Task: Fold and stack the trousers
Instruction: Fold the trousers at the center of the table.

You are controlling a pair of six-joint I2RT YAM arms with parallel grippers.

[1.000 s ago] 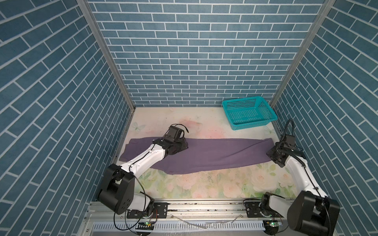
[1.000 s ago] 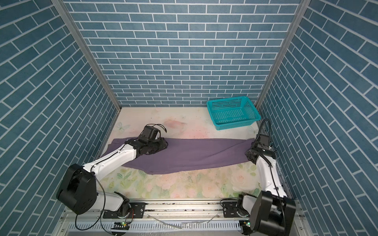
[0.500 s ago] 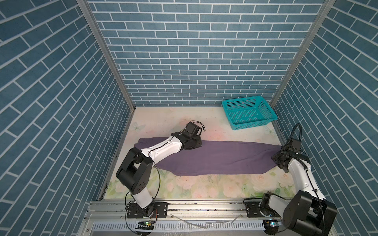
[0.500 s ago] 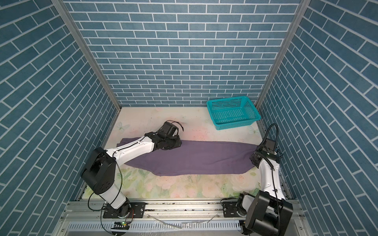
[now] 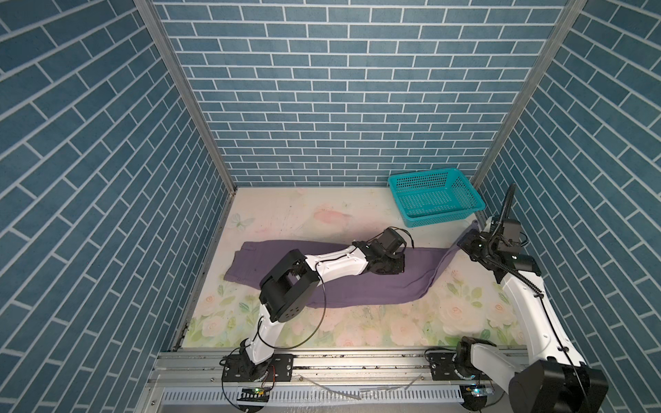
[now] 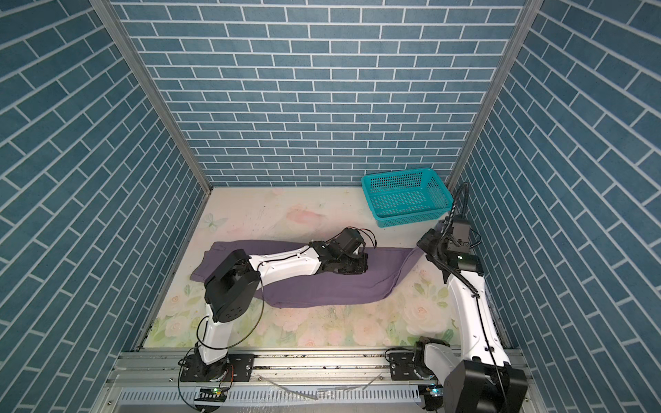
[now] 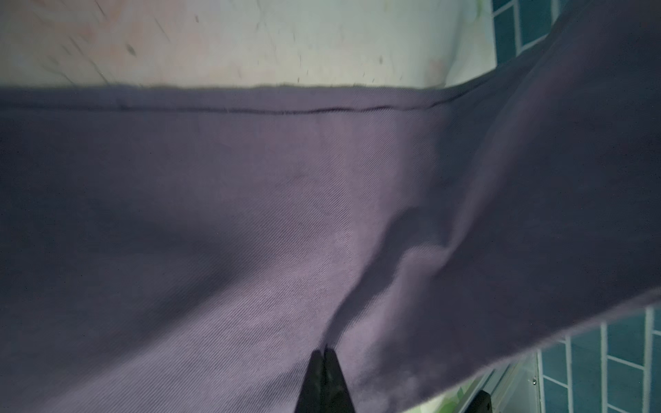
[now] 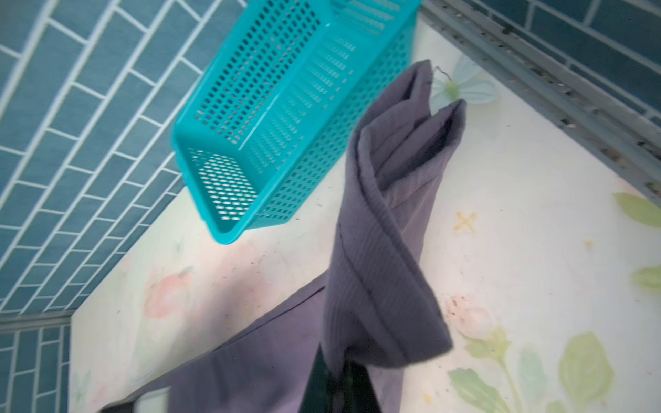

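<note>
Trousers (image 5: 357, 289) inside right claw (image 8: 336, 373)

Trousers (image 5: 375, 289) across middle of table (image 5: 322, 214), running left to right. Left end flat, near left wall. Right end raised off table at right gripper (image 5: 465, 243), just near of basket (image 5: 443, 219). Basket on table, far right corner. Left gripper (image 5: 395, 266) on top of trousers, right of their middle. 2 arm bases on rail (image 5: 357, 361) along near edge.
</note>
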